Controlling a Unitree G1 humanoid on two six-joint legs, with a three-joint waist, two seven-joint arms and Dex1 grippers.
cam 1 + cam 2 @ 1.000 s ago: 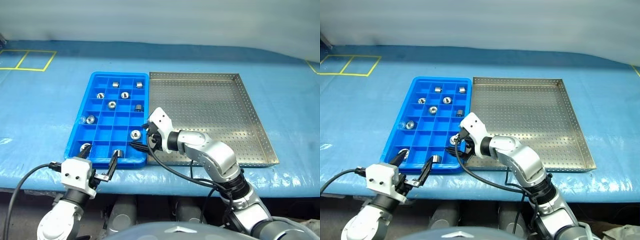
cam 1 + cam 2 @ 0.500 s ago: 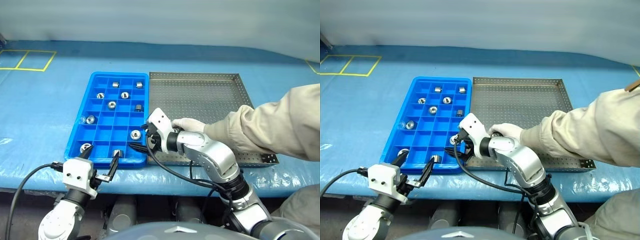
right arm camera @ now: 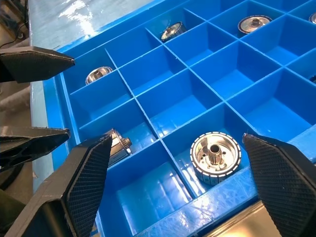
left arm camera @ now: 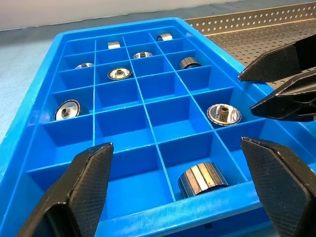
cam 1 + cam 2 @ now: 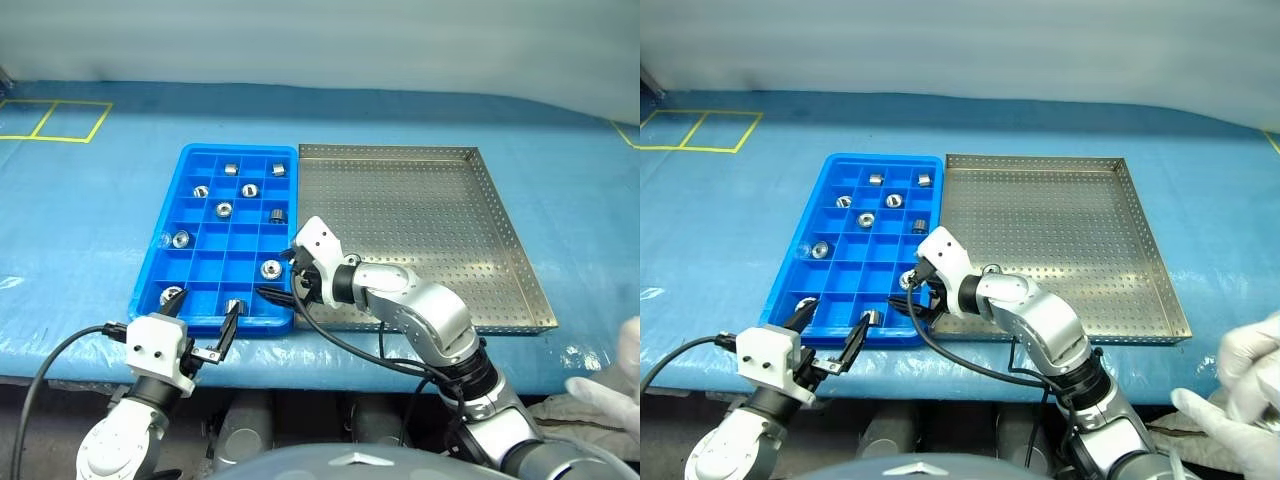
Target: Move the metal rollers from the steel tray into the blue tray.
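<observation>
The blue tray (image 5: pixel 150 262) lies left of the steel tray (image 5: pixel 420 215), rim to rim. Several metal rollers sit in separate blue compartments, among them one (image 5: pixel 271 268) near the right side and one (image 5: pixel 224 209) in the middle. My right gripper (image 5: pixel 280 275) hangs open over the blue tray's near right corner, just above a roller (image 3: pixel 215 155), with nothing between its fingers. At the tray's near rim my left gripper (image 5: pixel 208 305) is open and empty, with a roller (image 4: pixel 202 180) lying just ahead of it.
A person's white-gloved hand (image 5: pixel 1240 380) shows at the lower right, off the table's front edge. Blue sheeting (image 5: pixel 80 220) covers the table around both trays. Yellow tape lines (image 5: pixel 55 120) mark the far left corner.
A person's sleeved arm and gloved hand reached over the steel tray to my right arm half a second ago. It has since drawn back to the lower right. Both grippers stayed put.
</observation>
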